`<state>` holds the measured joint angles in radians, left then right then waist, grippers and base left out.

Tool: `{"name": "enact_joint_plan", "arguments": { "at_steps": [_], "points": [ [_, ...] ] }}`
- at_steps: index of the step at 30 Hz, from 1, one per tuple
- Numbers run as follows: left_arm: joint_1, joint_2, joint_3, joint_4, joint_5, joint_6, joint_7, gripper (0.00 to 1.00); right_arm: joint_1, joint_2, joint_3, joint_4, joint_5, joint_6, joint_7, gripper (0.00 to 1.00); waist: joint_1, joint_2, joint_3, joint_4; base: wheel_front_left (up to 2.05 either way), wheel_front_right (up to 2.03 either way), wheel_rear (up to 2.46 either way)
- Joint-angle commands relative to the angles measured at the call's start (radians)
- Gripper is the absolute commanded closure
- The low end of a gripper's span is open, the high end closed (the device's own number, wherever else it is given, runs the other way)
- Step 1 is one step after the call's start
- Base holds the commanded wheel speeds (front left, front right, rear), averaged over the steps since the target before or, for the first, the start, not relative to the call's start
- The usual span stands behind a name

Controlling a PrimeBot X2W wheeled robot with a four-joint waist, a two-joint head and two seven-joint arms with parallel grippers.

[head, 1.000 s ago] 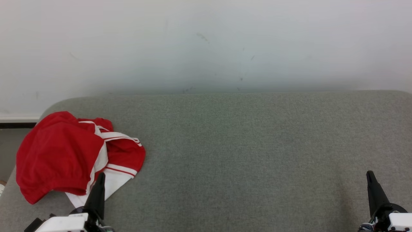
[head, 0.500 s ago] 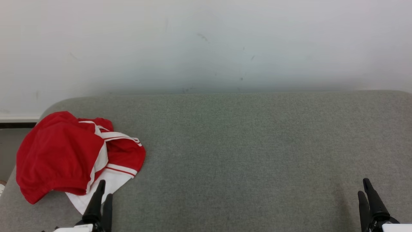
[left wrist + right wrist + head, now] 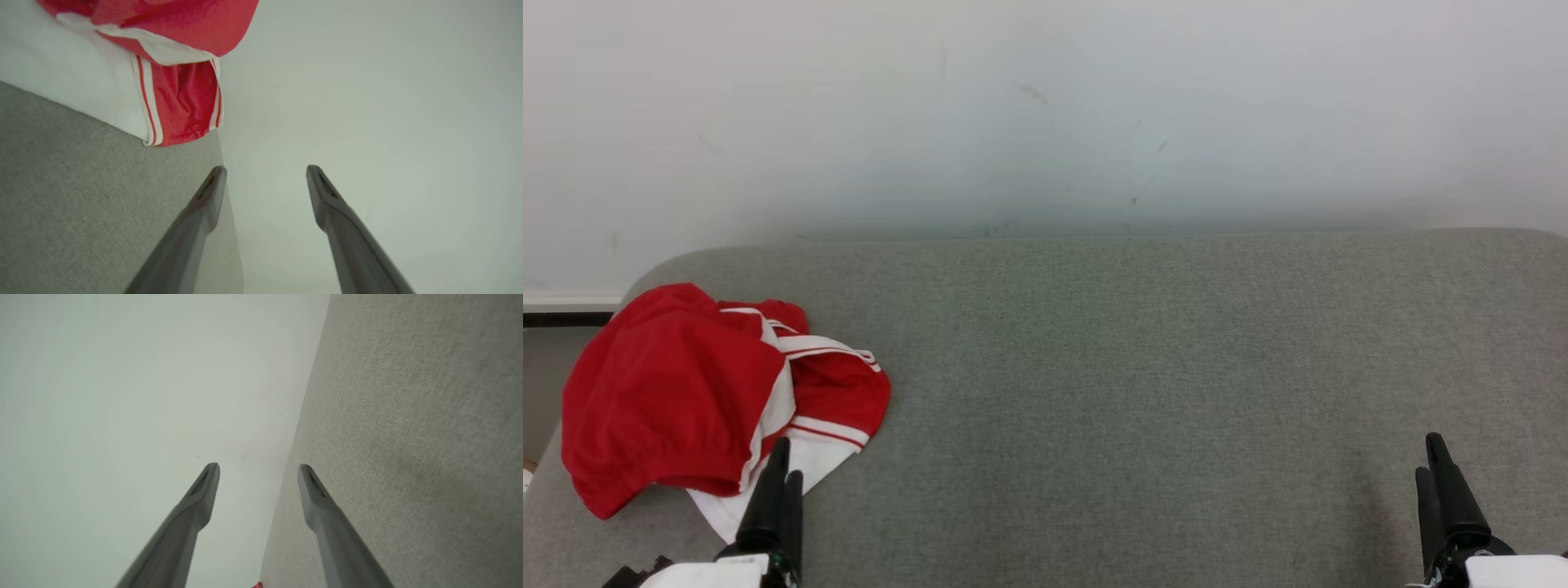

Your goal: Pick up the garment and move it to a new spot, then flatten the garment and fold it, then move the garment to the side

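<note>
The garment [image 3: 686,392] is a red piece with white panels and thin stripes, lying crumpled at the left end of the grey padded table [image 3: 1143,384]. Its hem [image 3: 171,98] also appears at the top left of the left wrist view. My left gripper [image 3: 784,461] stands open at the lower left, its fingertips over the garment's near white edge, with nothing between them [image 3: 265,173]. My right gripper [image 3: 1431,457] stands open at the lower right, far from the garment, its fingers [image 3: 257,469] apart and empty.
A pale wall [image 3: 1045,114] rises directly behind the table's far edge. At the far left the table's rounded corner gives way to a lower ledge and floor [image 3: 539,359].
Both grippers went from shut to open. The left one dipped and came back up by the garment's edge; the right one shifted slightly left.
</note>
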<state>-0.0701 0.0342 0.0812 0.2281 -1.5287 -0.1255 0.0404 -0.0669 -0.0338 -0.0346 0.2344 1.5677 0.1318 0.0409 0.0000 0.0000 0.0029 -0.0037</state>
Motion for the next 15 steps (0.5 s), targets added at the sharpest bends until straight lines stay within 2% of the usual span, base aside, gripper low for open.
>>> {"name": "enact_joint_plan", "arguments": {
  "at_steps": [1, 6, 15],
  "points": [
    [-0.022, 0.008, -0.002, -0.025, 0.029, -0.002, -0.011, 0.00, -0.025, -0.009, 0.009, -0.027, -0.019, 0.000, -0.012, 0.00, 0.0000, 0.0000, 0.000, -0.001, 0.00, 0.00, 0.00],
    [-0.020, 0.009, -0.005, -0.040, 0.112, -0.002, -0.033, 0.00, -0.025, -0.010, 0.030, -0.049, -0.066, 0.000, -0.033, 0.00, 0.0000, 0.0000, -0.001, -0.004, 0.00, 0.00, 0.00],
    [-0.018, 0.010, -0.011, -0.068, 0.331, 0.004, -0.069, 0.00, -0.026, -0.011, 0.054, -0.082, -0.212, -0.001, -0.069, 0.00, 0.0000, 0.0000, 0.000, -0.009, 0.00, 0.00, 0.00]
  ]
}}
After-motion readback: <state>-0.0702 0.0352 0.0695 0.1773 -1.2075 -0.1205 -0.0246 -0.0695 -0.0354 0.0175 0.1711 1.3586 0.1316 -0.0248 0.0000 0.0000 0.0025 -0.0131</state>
